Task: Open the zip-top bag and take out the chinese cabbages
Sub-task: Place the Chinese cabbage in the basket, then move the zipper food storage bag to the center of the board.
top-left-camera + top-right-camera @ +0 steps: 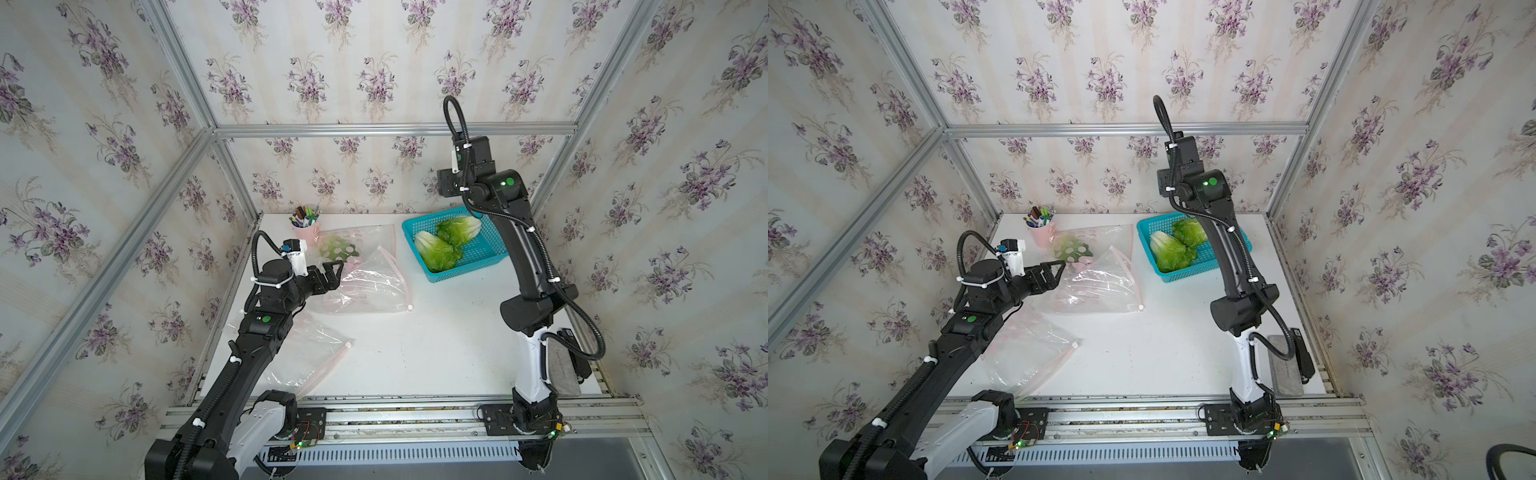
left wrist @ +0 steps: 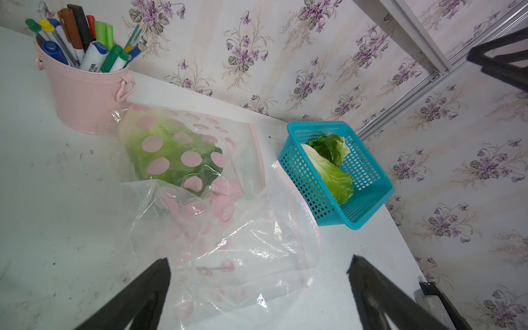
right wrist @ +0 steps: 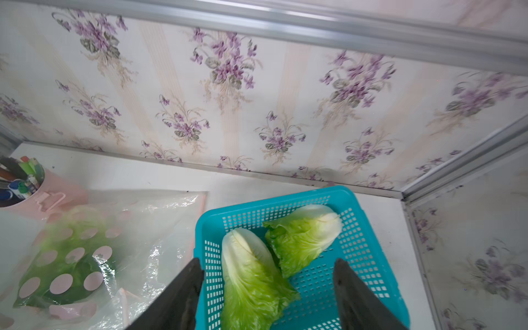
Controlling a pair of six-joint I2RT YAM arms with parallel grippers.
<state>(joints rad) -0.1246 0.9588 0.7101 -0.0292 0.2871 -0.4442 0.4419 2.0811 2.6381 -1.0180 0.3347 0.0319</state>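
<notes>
Leafy green chinese cabbage (image 2: 168, 151) in pink-dotted clear bag (image 2: 243, 137)
Just beyond the released left tool (image 2: 258, 258), the nearer; right tool (image 3: 270, 261) also released.

Violet-print wallpaper (image 1: 374, 62), aluminium frame (image 1: 395, 129), scuffed white tabletop (image 1: 436, 353).

Both top views look steeply down from high above the near edge, taking in the whole worktop (image 1: 415, 353). The left wrist view looks close over a bag (image 2: 228, 243) toward the basket (image 2: 368, 171); the right wrist view, close above that basket, shares it.
</notes>
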